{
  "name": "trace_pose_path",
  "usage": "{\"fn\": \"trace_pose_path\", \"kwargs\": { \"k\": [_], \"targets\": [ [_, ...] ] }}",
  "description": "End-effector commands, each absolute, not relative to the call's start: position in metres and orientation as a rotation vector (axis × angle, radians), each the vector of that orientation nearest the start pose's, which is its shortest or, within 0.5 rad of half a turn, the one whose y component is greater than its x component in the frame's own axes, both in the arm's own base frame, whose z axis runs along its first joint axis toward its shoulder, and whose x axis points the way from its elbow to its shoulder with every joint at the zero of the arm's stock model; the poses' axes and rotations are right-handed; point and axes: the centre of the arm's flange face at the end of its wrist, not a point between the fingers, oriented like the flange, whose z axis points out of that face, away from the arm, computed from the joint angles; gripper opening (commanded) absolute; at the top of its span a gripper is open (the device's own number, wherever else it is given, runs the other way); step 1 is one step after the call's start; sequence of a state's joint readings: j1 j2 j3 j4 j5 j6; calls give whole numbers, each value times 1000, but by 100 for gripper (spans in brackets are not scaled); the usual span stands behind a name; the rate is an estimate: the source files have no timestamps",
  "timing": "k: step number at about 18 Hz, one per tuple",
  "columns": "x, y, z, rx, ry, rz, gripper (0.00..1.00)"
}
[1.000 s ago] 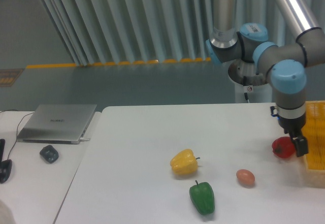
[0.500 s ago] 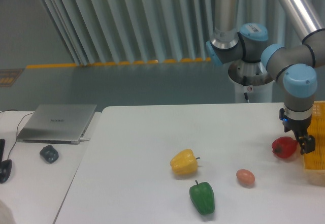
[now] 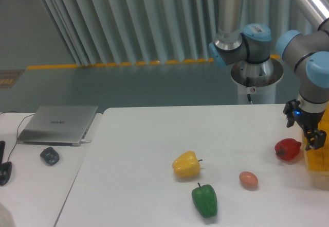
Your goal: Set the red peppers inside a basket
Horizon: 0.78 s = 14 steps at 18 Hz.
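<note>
Yellow-orange plastic, fine lattice mesh: that is the basket [image 3: 317, 152] you see at the far right edge of the white desk [image 3: 144, 150], cut off by the frame so that only its left wall and a strip of rim show. What lies inside it you cannot tell from this view.

Red pepper [image 3: 287, 149]: one piece, small, glossy, rounded and lobed, lying on the desk just left of the basket wall, outside it. Its stem is not clear at this size.

Gripper [image 3: 311, 139]: at the right, hanging low from the grey arm with blue joint caps, just right of the red pepper and in front of the basket wall. One dark finger shows beside the pepper's upper right side; the fingers are spread wide apart, and whether they touch the pepper is not clear.

Other items on the desk, for your record:
- yellow pepper [image 3: 186, 164], near the middle.
- green pepper [image 3: 204, 200], nearer than the yellow one and just right of it.
- egg [image 3: 248, 179], brownish, between the yellow pepper and the red pepper, a little nearer.

On the adjoining desk at the left: a closed silver laptop [image 3: 58, 124] and a dark mouse [image 3: 50, 156] nearer than it.
</note>
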<state>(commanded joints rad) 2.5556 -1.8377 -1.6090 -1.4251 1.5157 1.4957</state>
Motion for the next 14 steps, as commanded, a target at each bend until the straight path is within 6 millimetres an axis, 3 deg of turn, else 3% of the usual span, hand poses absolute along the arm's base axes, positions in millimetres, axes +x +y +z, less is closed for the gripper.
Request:
{"fn": "trace_pose_path", "kwargs": {
  "k": [2, 5, 14],
  "targets": [
    [-383, 430, 323, -2983, 748, -348, 100],
    [-375, 429, 311, -2986, 662, -394, 100],
    [-372, 431, 301, -2992, 669, -420, 100]
  ]
}}
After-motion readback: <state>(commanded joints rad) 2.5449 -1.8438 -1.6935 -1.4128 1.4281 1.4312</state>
